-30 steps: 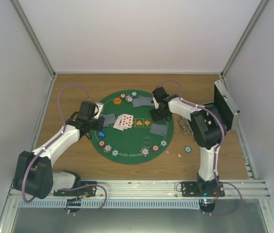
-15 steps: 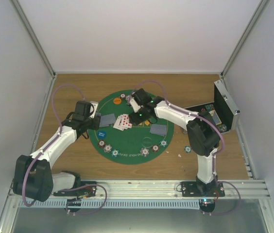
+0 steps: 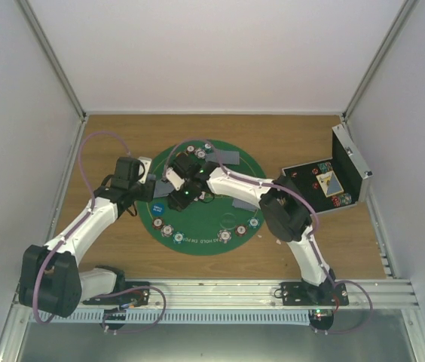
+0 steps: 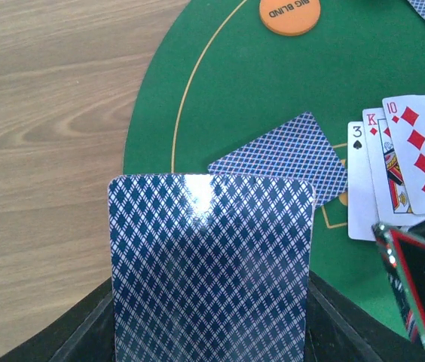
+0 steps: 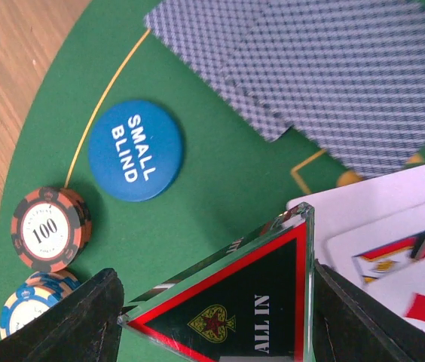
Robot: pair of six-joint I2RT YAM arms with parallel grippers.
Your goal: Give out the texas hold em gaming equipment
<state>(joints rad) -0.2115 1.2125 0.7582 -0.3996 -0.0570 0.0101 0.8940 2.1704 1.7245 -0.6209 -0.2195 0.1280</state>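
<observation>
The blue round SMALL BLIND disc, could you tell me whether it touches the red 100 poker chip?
Apart. The right wrist view shows bare green mat between the blue disc and the red chip.

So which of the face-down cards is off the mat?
The card gripped in the left pincer, its patterned back facing the wrist camera; the other cards lie flat on the green mat.

Txt: blue disc (image 5: 136, 149) SMALL BLIND, marker (image 5: 235, 305) ALL IN, chip (image 5: 49, 228) 100.
</observation>
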